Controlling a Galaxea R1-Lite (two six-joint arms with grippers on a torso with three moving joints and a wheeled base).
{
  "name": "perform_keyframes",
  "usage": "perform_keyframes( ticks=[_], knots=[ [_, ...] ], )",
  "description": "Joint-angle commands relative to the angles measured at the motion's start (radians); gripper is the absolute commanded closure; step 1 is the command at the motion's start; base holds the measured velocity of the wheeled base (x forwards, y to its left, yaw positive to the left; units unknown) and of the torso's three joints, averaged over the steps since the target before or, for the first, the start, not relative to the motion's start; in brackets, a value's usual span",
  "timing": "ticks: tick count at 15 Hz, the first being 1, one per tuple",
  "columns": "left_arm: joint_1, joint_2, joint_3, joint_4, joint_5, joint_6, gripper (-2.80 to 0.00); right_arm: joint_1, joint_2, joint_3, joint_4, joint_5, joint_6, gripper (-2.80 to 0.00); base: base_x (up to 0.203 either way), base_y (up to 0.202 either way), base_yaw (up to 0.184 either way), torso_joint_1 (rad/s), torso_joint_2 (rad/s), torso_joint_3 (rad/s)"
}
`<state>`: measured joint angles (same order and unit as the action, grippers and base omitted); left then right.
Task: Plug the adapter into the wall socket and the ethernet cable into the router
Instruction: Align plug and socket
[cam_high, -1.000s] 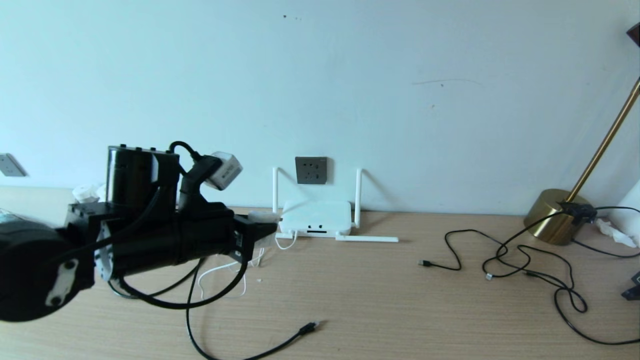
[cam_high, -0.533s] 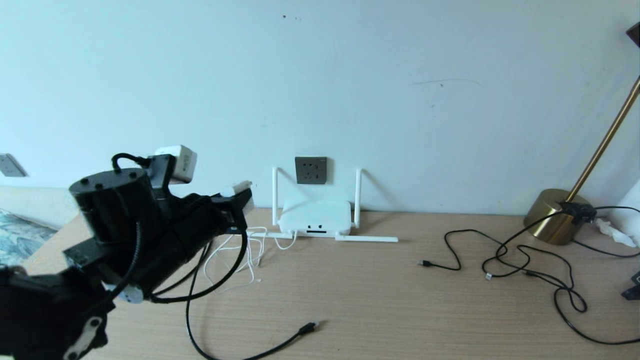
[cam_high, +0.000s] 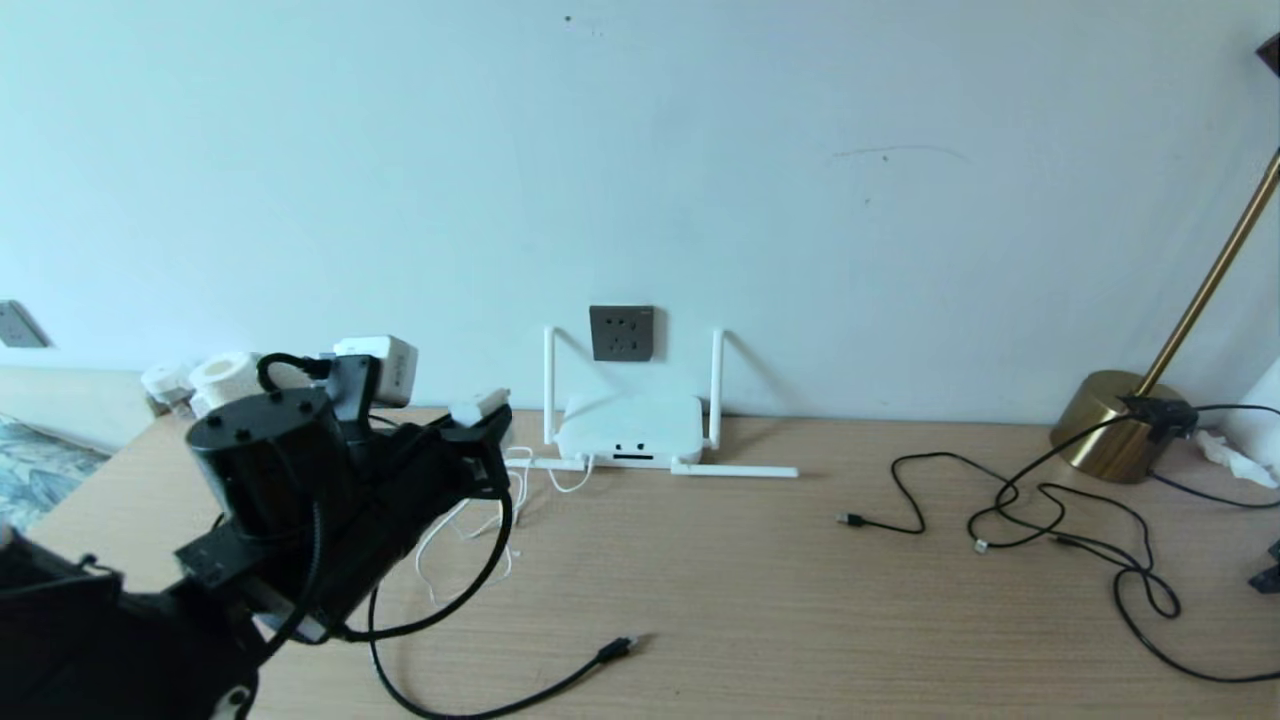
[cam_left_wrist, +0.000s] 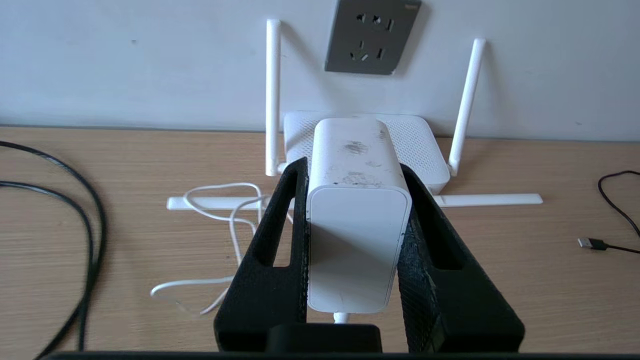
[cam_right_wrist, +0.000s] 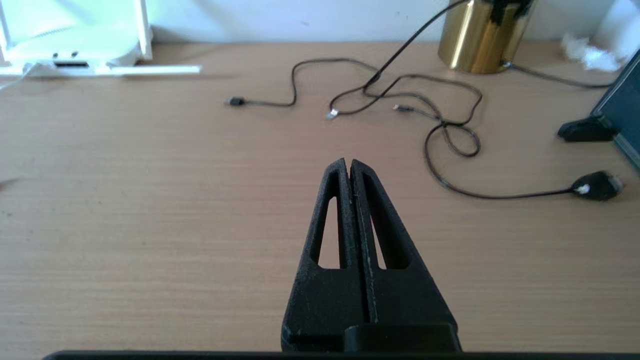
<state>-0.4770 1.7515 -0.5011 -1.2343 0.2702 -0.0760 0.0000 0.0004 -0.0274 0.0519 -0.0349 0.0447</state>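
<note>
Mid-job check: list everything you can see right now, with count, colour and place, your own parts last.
adapter: one, white, clamped in the left hand.
white cord: one, looped on the desk left of the router.
router: one, white, at the wall under the socket.
wall socket: one, dark grey, empty.
ethernet cable: one, black, near desk edge.
thin cables: several, black, desk right.
lamp base: one, brass, far right.
desk: one, wood.
left hand: black, facing the socket.
right hand: black, shut, empty, above bare desk.
</note>
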Motion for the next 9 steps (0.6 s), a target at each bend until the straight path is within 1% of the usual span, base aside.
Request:
perform_keyframes(
  ticks=[1, 3, 4, 5, 7, 9],
  knots=[
    [-0.004, 0.077, 0.000, -0.078, 0.007, 0.009, 0.00, 0.000, 0.000, 0.000, 0.000, 0.000, 0.001, 0.00, 0.000, 0.000, 0.000, -0.211, 0.50, 0.281],
    [-0.025, 0.097, -0.007, -0.114, 0.017, 0.069, 0.00, 0.000, 0.000, 0.000, 0.000, 0.000, 0.000, 0.00, 0.000, 0.000, 0.000, -0.224, 0.54, 0.309],
    [-0.039, 0.102, -0.016, -0.121, 0.018, 0.079, 0.00, 0.000, 0.000, 0.000, 0.000, 0.000, 0.000, 0.00, 0.000, 0.000, 0.000, -0.222, 0.56, 0.325],
    [-0.062, 0.108, -0.029, -0.123, 0.018, 0.080, 0.00, 0.000, 0.000, 0.000, 0.000, 0.000, 0.000, 0.00, 0.000, 0.000, 0.000, -0.231, 0.54, 0.316],
    [-0.083, 0.129, -0.072, -0.128, 0.026, 0.081, 0.00, 0.000, -0.002, 0.000, 0.000, 0.000, 0.000, 0.00, 0.000, 0.000, 0.000, -0.220, 0.53, 0.315],
    [-0.108, 0.129, -0.124, -0.132, 0.059, 0.082, 0.00, 0.000, -0.001, 0.000, 0.000, 0.000, 0.000, 0.00, 0.000, 0.000, 0.000, -0.203, 0.54, 0.318]
  ],
)
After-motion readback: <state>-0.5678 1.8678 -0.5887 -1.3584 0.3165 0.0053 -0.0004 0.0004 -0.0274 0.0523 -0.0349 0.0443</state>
